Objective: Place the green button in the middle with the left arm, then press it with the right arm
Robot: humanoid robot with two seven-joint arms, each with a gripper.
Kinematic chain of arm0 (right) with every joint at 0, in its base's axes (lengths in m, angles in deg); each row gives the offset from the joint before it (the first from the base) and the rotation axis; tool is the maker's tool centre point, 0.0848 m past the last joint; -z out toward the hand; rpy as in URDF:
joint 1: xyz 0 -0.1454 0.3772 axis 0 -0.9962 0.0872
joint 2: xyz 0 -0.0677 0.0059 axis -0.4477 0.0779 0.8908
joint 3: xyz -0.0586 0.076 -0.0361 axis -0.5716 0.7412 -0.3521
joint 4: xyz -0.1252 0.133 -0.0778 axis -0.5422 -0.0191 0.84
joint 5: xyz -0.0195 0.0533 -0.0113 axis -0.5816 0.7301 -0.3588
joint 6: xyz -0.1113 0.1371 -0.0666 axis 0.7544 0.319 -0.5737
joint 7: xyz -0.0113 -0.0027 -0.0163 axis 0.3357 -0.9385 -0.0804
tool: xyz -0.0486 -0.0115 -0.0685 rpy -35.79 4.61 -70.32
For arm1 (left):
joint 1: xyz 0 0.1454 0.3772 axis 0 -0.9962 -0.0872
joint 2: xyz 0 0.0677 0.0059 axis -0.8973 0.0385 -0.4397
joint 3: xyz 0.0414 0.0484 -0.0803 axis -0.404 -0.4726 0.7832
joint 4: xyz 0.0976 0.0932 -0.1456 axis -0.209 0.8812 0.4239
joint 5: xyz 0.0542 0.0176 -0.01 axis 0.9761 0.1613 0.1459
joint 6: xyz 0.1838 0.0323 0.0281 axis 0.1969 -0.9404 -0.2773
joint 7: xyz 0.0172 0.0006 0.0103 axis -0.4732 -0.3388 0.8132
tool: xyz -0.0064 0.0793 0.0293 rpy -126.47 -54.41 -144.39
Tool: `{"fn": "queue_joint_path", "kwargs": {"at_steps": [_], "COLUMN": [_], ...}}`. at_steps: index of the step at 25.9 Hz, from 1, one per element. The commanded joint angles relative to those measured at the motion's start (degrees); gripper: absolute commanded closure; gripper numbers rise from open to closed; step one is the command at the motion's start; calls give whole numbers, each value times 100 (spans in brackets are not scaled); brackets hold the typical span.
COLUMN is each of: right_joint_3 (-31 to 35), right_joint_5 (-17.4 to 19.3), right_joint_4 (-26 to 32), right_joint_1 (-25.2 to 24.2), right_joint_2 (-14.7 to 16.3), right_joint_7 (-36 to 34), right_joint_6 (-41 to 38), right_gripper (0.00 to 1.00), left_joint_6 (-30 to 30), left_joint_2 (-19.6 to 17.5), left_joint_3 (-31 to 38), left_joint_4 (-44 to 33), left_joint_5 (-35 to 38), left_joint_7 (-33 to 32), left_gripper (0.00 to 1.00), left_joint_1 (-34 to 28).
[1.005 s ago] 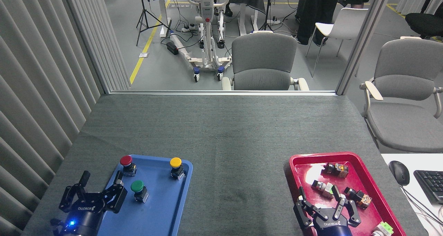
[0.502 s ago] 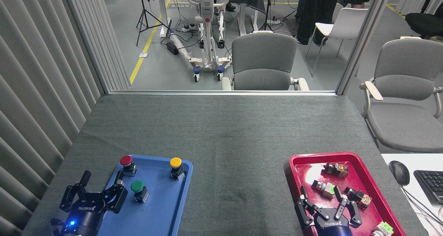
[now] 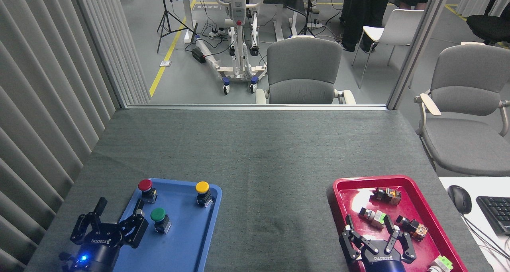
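Over the last second the left pincer (image 3: 118,212) has crept a little to the right and forward, toward the green button (image 3: 159,217); its fingers are spread, with nothing between them, and the nearest finger is still short of the button and well above it. The right pincer (image 3: 372,234) has sunk slightly toward the lower edge of the view, fingers likewise spread and empty (it hovers over the near part of the red tray). I judge this as the very start of the job: the left arm is lining up for a grasp, nothing has been lifted, and the press by the right arm is far off.

The green button sits upright in the blue tray (image 3: 187,244), in its left half and toward the far side; the red button (image 3: 146,189) stands at the tray's far left corner and the yellow button (image 3: 203,192) near its far right corner, both well apart from the green one. The red tray (image 3: 402,180) holds several small switch-like parts (image 3: 374,217) scattered loosely; their exact kind is too small to tell. Between the two trays the dark grey worktop (image 3: 275,172) lies bare, so the middle is free to receive the button.
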Motion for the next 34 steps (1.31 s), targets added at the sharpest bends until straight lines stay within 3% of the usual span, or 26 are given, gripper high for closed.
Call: {"fn": "queue_joint_path", "kwargs": {"at_steps": [1, 13, 26, 30, 31, 32, 33, 34], "right_joint_3": [-9, -97, -184, -220, -228, -228, -237, -246], "right_joint_5": [0, -35, -62, -176, -211, -220, -220, -229], "right_joint_4": [0, -53, -141, -141, -141, -141, -141, -141], "right_joint_1": [9, 44, 88, 132, 132, 132, 132, 132], "right_joint_2": [-16, -131, -201, -210, -210, -210, -210, -210], "right_joint_7": [-8, -52, -52, -61, -61, -61, -61, -61], "right_joint_6": [10, 142, 133, 142, 142, 142, 142, 142], "right_gripper": [0, 1, 1, 5, 5, 5, 5, 5], "left_joint_6": [351, 738, 711, 676, 676, 676, 720, 773], "left_joint_2": [-11, -46, -29, -20, -20, -20, -29, -37], "left_joint_3": [-40, -726, -999, -1007, -1025, -1042, -1051, -1130], "left_joint_4": [390, 2051, 2974, 3308, 3326, 3317, 3317, 3317], "left_joint_5": [0, 466, 474, 492, 492, 492, 492, 501], "left_joint_7": [-5, 101, 145, 136, 127, 127, 101, 92], "left_gripper": [0, 1, 2, 4, 9, 27, 59, 82], "left_joint_1": [58, 690, 1358, 1473, 1490, 1499, 1499, 1499]}}
